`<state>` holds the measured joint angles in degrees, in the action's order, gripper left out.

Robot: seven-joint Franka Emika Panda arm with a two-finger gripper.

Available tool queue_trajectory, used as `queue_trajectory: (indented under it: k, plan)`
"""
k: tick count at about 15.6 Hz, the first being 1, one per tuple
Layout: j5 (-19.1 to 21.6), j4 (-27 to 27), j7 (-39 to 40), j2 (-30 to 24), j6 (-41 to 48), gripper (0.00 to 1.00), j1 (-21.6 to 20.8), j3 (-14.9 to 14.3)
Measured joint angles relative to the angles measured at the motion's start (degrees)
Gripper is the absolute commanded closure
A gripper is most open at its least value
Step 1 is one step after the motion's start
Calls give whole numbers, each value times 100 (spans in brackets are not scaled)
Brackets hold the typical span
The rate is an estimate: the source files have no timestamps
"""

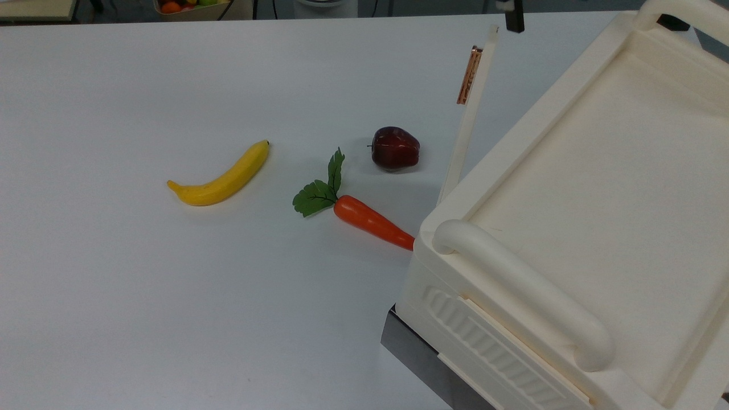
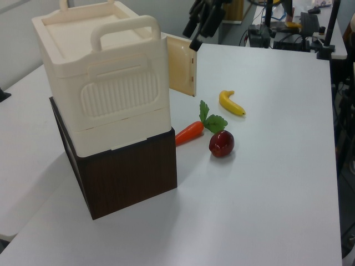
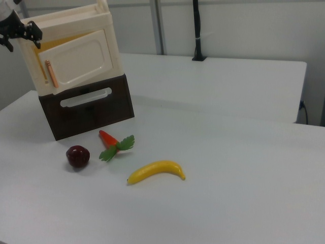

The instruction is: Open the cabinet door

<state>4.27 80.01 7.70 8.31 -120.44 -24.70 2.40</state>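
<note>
- The cabinet (image 2: 111,83) is a cream box on a dark wooden base (image 2: 133,172); every place below is given from the cabinet
- The cabinet door (image 2: 180,65) stands part-way out from the cabinet's front. It is hinged at the front corner, and its free edge swings away over the table (image 1: 171,313). In the top view it shows almost edge-on, so I judge the opening well started but not wide
- The copper strip handle (image 1: 467,77) sits on the door's outer face near the free edge, the end farthest from the cabinet's hinge corner. That is the sensible place to pull, since it gives the most leverage
- The gripper (image 2: 194,34) hangs by the door's upper free corner, just off the cabinet's front face and about level with the cabinet's top. It is open, but I cannot tell whether it touches the door
- It is probably held there because a push or pull at that corner turns the door with little force
- The carrot (image 1: 373,222) lies near the cabinet's front, its tip hidden behind the cabinet's corner in the top view. The apple (image 1: 395,148) is just beyond it and the banana (image 1: 222,179) is well out from the cabinet
- The door hangs above the table, so it should pass over the fruit without catching
</note>
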Motion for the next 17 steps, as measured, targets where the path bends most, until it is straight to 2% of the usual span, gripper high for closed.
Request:
queue_trajectory:
  k: [6, 14, 17]
  plan:
    - [-4, 7, 0, 122, -2, 0, 191, -63]
    - [-131, -8, 11, 79, -2, 0, 1189, -116]
    - [-147, -6, 12, 79, -1, 0, 1347, -116]
